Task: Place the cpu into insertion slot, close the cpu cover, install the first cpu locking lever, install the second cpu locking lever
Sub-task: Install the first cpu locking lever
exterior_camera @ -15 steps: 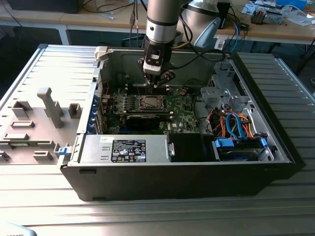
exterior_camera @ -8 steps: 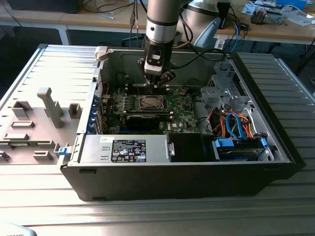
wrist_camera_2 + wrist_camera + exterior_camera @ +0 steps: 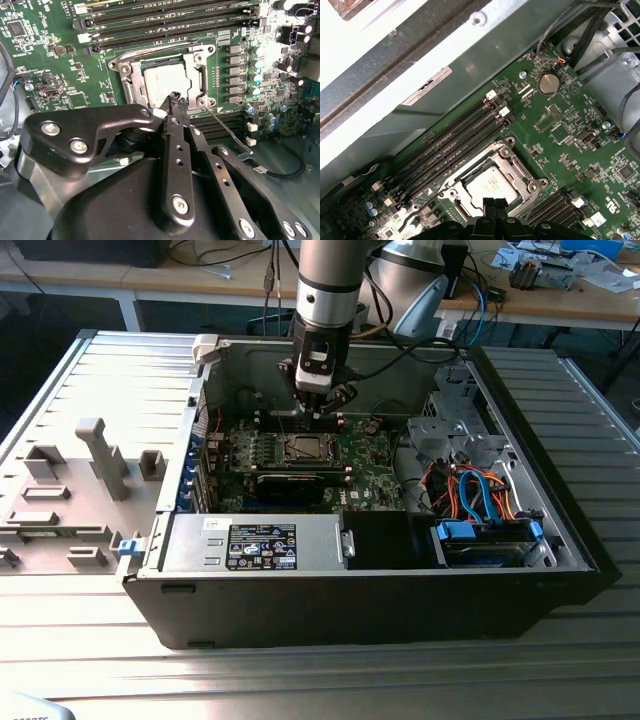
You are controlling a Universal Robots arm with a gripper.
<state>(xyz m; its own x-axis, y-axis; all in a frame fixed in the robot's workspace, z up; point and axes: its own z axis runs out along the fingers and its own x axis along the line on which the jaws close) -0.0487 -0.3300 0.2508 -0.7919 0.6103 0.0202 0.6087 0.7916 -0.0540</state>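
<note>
Landmark: the insertion slot, the square metal-rimmed socket in the middle of the green motherboard; every place below is given from it.

cpu: one silvery chip, lying flat inside the slot in both wrist views.

cpu cover: one silver frame, down over the slot, its open window showing the chip's top.

Locking levers: one thin wire lever is visible, running out from the slot's corner across the board and not latched; I cannot make out a second one.

Gripper: one, hanging just above the slot's edge, at the corner where the lever starts; in the exterior view it sits inside the open computer case, at the far side of the slot.

Jaws: the black fingertips are pressed together, no gap between them, and they carry nothing.

Counts: four long black memory slots on one side of the insertion slot, one coin battery beyond them, one blue-tabbed drive bay well apart.

Risk: the tips are close to the cover and chip; a descent slightly off the lever would likely scrape the frame or press the chip askew on the socket contacts.

Risk: the lever is thin and springy, so I judge it could slip off narrow closed tips and snap back.
</note>
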